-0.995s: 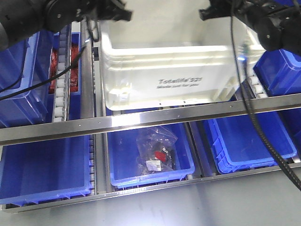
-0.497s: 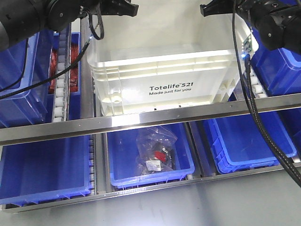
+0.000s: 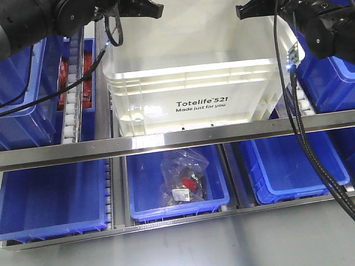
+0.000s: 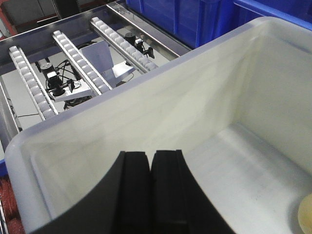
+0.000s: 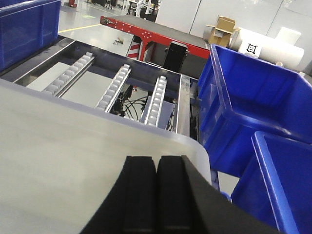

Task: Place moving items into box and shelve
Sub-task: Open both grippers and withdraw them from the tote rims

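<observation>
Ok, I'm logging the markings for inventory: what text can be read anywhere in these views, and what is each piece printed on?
"Totelife 521" – black print on the front wall of the white crate.
"Made just for you" – smaller line right below it on the same wall.
White label on the clear bag in the middle blue bin: too small to read.
Square mark on the white roll in the right wrist view: too blurred to read.

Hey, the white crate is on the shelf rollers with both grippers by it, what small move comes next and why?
Probably nudge the white crate forward: the left gripper and right gripper are both shut at its near side, holding nothing, and bare rollers lie beyond its far wall.
</observation>
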Available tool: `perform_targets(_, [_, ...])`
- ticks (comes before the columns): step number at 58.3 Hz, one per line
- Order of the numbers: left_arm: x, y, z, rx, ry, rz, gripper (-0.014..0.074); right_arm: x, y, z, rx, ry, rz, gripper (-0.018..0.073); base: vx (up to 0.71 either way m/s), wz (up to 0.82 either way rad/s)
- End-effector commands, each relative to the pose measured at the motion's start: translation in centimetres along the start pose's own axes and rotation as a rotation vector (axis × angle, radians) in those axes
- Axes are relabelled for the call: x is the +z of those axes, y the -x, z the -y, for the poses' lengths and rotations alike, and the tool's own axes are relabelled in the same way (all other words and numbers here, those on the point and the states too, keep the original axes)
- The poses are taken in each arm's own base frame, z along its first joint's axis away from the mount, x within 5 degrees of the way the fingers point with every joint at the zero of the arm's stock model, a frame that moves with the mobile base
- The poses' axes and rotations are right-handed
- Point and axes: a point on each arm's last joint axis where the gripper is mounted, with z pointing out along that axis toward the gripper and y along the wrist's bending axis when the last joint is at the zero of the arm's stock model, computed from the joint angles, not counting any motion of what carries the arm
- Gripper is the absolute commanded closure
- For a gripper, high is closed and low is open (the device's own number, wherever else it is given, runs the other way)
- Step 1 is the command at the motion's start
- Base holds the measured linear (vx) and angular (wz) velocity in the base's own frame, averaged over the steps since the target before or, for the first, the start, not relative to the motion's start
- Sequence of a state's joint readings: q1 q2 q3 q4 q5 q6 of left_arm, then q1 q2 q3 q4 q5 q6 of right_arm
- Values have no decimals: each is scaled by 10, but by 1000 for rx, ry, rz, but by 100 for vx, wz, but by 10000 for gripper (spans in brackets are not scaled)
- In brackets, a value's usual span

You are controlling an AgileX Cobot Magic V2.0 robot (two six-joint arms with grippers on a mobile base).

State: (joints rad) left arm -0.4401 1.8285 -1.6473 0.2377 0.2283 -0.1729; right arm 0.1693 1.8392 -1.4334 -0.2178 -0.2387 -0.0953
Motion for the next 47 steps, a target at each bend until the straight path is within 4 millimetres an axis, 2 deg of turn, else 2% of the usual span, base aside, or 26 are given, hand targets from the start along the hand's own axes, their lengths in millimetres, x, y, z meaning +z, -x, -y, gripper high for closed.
perform_targets(1, [-33, 43, -3, -11, -5, 174, 605, -20, 45, 15, -2, -42, 130, 568, 0, 0])
perform_targets(11, [-35, 46, -3, -11, -10, 206, 605, -25, 51, 17, -3, -49, 140, 567, 0, 0])
perform_targets(43, [-33, 44, -2, -10, -12, 194, 605, -24, 49, 17, -3, -46, 127, 567, 0, 0])
perform_targets(47, [-33, 44, 0, -54, -21, 191, 604, -24, 49, 17, -3, -46, 127, 567, 0, 0])
